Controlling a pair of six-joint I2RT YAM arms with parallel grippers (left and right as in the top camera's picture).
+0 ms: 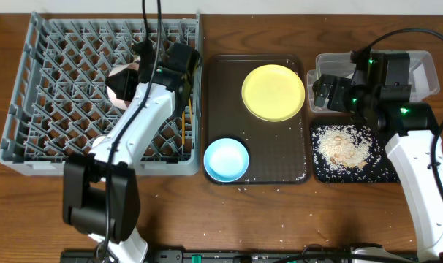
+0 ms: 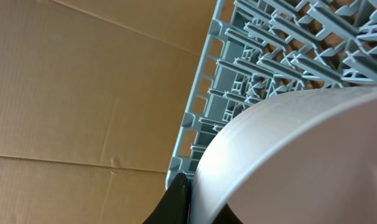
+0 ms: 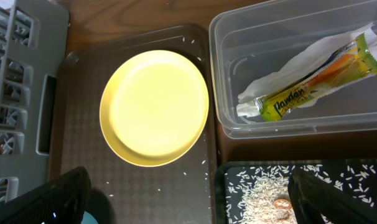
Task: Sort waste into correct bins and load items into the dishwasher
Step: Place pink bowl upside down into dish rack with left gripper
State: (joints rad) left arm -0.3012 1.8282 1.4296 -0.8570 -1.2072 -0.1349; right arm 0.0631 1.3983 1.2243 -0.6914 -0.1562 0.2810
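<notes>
My left gripper is shut on the rim of a white bowl, holding it tilted over the grey dishwasher rack. In the left wrist view the bowl fills the lower right, with a black finger pressed to its rim. My right gripper hangs open over the gap between the brown tray and the bins, holding nothing. The yellow plate and blue bowl sit on the brown tray. Napkin and wrapper lie in the clear tub. Rice lies in the black tray.
The brown serving tray lies between the rack and the bins, with stray rice grains on it. Chopsticks stand at the rack's right edge. Cardboard lies beyond the rack's far side. Bare wooden table runs along the front.
</notes>
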